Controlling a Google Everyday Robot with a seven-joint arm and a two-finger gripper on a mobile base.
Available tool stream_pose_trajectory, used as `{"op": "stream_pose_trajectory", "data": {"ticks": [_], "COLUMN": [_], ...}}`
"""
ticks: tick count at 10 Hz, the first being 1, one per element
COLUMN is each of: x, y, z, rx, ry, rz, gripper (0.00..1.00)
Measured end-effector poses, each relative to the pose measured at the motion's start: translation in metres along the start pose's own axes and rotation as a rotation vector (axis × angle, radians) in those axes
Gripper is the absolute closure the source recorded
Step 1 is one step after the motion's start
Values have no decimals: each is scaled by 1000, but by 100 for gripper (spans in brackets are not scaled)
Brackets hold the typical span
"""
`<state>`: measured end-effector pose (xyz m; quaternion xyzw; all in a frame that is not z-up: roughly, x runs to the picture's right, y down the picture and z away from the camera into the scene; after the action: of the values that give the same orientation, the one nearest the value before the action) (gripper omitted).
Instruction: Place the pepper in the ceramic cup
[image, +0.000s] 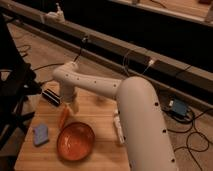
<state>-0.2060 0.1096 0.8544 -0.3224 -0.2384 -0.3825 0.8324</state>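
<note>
Camera view, the only one on this rig. I find the gripper (69, 105) at the end of the white arm, hanging low over the left part of the wooden table (100, 107), pointing down. Its jaws stand apart, and I see nothing clamped between them.

The pepper (63, 119) lies flat on the table just beside the gripper, at about 7 o'clock from it. Its long axis runs roughly from 1 o'clock to 7 o'clock, with the upper end almost under the gripper and the lower end near the rim of the orange bowl (75, 141). I cannot tell whether that upper end touches the gripper.

A small pale stub on the gripper at 3 o'clock I take to be its other finger (75, 106). The wrist partly hides it, so I record that as a judgement.

Judgement: the pepper is not yet picked up. The coming grasp calls for a short shift toward 7 o'clock, with the jaws set across the pepper's long axis. There is only one arm, so there is no choice of arm.
</note>
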Motion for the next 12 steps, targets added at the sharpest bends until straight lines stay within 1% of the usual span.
{"op": "stream_pose_trajectory", "data": {"ticks": [1,3,4,7,8,10,11,12], "x": [-1,0,0,1,2,1,-1,-3], "y": [-8,-17,-19,-17,-17,-24,-28,-31], "z": [3,7,11,28,34,43,48,52], "rx": [24,59,66,68,75,101,116,124], "ry": [-6,-16,-24,-54,-68,-97,-117,-132], "rz": [12,31,35,50,56,67,67,57], "gripper": [36,36,36,36,36,37,44,54]}}
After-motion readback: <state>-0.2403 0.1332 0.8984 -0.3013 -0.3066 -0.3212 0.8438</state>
